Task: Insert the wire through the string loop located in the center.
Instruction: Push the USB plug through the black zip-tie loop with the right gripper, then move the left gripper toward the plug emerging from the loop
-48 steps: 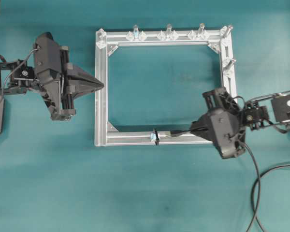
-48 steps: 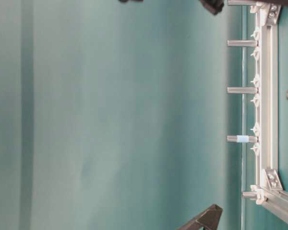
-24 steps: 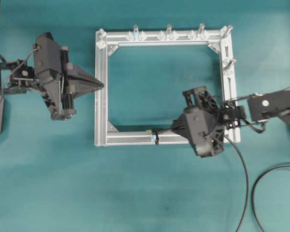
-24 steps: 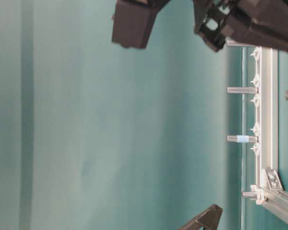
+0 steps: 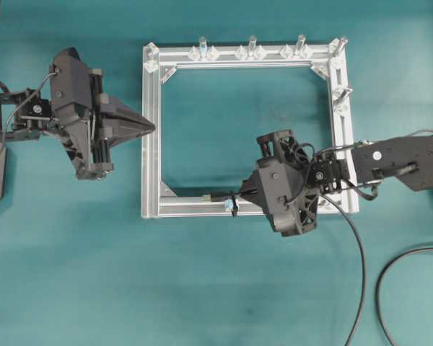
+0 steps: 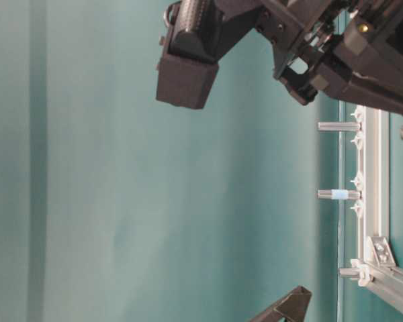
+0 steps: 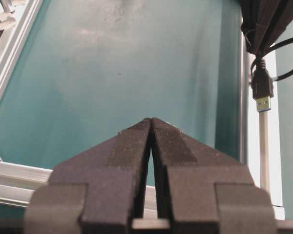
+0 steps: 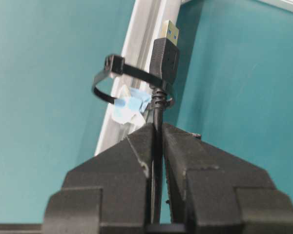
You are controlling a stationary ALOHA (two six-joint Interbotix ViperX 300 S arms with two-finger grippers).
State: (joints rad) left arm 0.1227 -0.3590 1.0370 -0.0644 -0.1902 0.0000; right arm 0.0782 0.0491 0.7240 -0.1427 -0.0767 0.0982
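Wire: thin black cable pinched between the right gripper's fingers, running up to a black plug body with a gold-coloured metal tip. In the right wrist view the plug crosses the string loop's band and its tip lies past the band, over the inner edge of the bar — whether the plug is inside the ring or only in front of it, I cannot tell.
String loop: small black band tied on the frame's near bar, beside a scrap of blue and white tape.
Right gripper: jaws clenched on the wire, pointing along the near bar toward the loop.
Left gripper: jaws pressed together on nothing, tip just beside the frame's left bar, well apart from the loop.
Frame: silver aluminium square flat on the teal table, corner brackets at the joins.
Bolts: upright silver posts along the far bar and the right bar — away from the loop.
Loose cable: trails from the right gripper across the table toward the near edge.
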